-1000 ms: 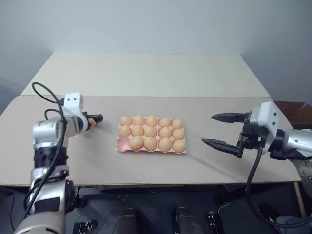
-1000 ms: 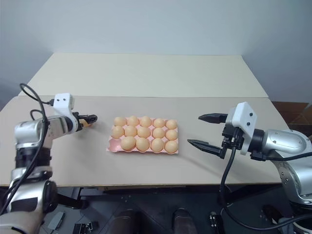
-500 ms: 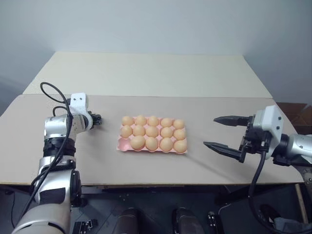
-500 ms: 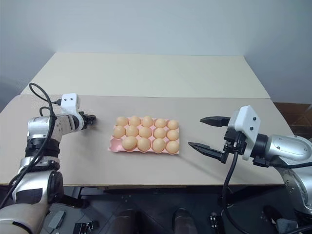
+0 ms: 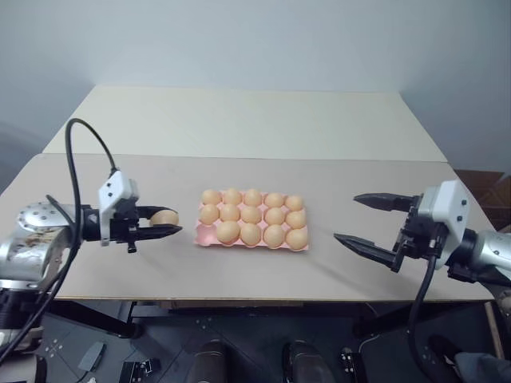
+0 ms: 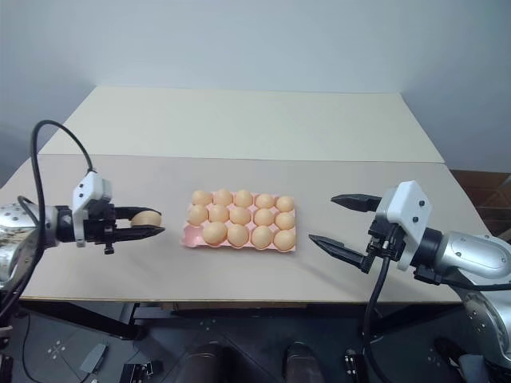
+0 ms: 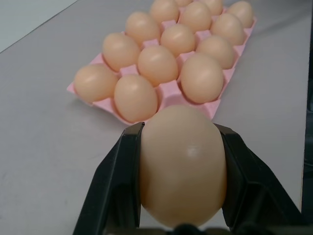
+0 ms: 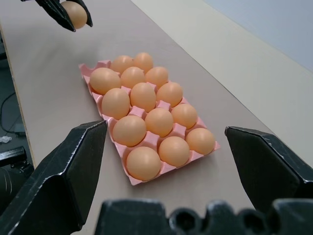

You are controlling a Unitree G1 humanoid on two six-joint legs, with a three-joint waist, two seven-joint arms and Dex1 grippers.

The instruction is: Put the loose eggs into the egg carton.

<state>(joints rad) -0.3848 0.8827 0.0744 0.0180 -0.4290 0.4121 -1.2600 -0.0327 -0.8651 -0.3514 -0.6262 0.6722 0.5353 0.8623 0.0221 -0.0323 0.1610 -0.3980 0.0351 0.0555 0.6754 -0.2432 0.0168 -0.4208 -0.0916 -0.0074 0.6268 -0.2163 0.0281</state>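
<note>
A wide beige tabletop (image 5: pixel 239 120) is seen, made of two slabs joined along a seam that runs left to right. On the near slab, about midway between its left and right edges and about midway between the front edge and the seam, a pink carton (image 5: pixel 252 226) is laid flat. Fourteen eggs (image 5: pixel 251 215) are counted in its cups; the near-left corner cup (image 7: pixel 161 93) is seen bare.

The right end effector (image 5: pixel 375 221) is held above the front right part of the tabletop, well apart from the carton's right end. Its two black fingers are spread wide and nothing is held between them.

The left end effector (image 5: pixel 163 223) is held above the front left part of the tabletop, just beside the carton's left end and pointed toward it. Its fingers are closed on one loose egg (image 7: pixel 182 164), which is gripped on both sides and kept clear of the tabletop. The egg is not yet in a cup.
</note>
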